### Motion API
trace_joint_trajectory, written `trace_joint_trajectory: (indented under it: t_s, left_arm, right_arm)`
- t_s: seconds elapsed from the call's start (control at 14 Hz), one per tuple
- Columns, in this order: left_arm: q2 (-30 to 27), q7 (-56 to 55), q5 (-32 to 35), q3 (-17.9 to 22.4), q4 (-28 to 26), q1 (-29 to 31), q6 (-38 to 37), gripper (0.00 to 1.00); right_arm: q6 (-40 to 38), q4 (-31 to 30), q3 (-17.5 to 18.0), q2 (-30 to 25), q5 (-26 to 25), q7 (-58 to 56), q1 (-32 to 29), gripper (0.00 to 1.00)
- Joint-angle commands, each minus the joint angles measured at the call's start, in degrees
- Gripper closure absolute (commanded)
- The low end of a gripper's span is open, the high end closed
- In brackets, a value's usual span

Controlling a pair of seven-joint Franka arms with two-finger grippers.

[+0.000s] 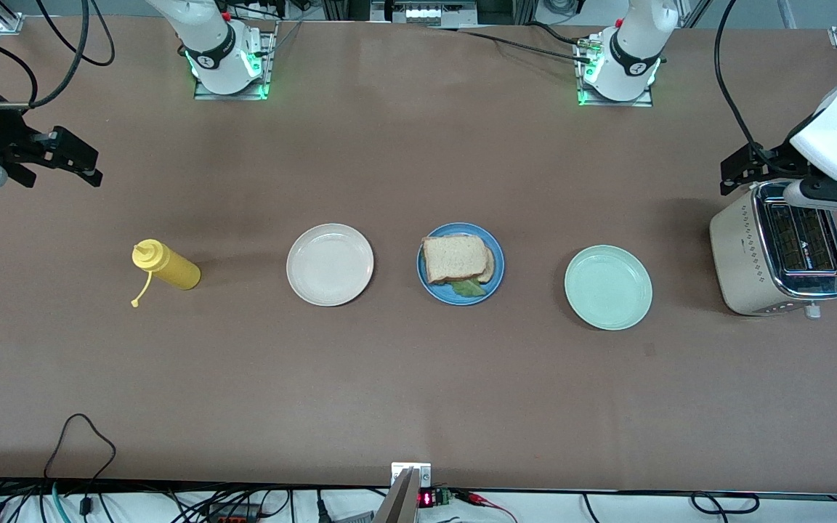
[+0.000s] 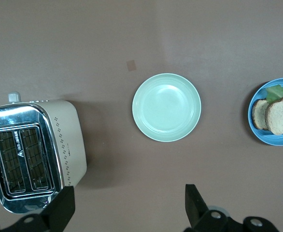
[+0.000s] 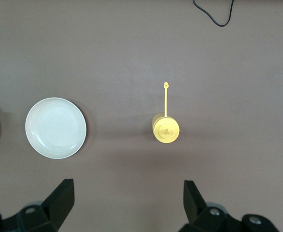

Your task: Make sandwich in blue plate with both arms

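Working across the front view from the right arm's end of the bench (image 1: 418,378), I have the right pincer (image 1: 62,156) hanging in the air over bare bench, its fingers spread wide and pinching nothing; that arm waits. Under it stands the yellow squeeze bottle (image 1: 166,266), its cap dangling on a strap, and beside that the off-white plate (image 1: 330,264), bare. Next comes the blue plate (image 1: 461,264), in the middle of the row, and on it the sandwich (image 1: 457,260): one bread slice on top, a second peeking out beneath, a lettuce leaf (image 1: 468,288) showing at the edge nearer the front camera. By the look of it the stack is already made, so I judge little is left to do. If I had to shift it, I would treat it as light, soft and easily crushed; the bread would dent under a hard squeeze and the leaf would slip out. I would take it by the crust edges across both slices, closing gently, or better, move the plate by its raised rim, which is stiff but probably slick. Then the mint-green plate (image 1: 608,287), also bare, and the toaster (image 1: 778,250). The left pincer (image 1: 753,174) hovers over the toaster, spread and holding nothing.
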Motion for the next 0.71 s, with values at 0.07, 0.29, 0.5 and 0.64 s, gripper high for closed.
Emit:
trace_joint_trajectory:
  t_s: [0.07, 0.29, 0.5, 0.64]
  left_arm:
    - [-1.19, -0.66, -0.52, 0.06, -0.54, -0.58, -1.40, 0.00]
    - [-1.01, -0.75, -0.52, -0.03, 0.43, -0.94, -3.25, 0.00]
    - [-1.01, -0.84, -0.52, -0.03, 0.43, -1.02, -3.34, 0.00]
    - [-1.01, -0.84, -0.52, -0.03, 0.43, -1.02, -3.43, 0.00]
  right_arm:
    - [0.25, -0.49, 0.17, -1.09, 0.44, -1.10, -0.55, 0.00]
    - [0.34, -0.49, 0.17, -0.82, 0.53, -0.93, -0.55, 0.00]
    - [0.25, -0.49, 0.17, -0.82, 0.44, -0.66, -0.47, 0.00]
    - [0.25, -0.49, 0.17, -0.74, 0.53, -0.84, -0.64, 0.00]
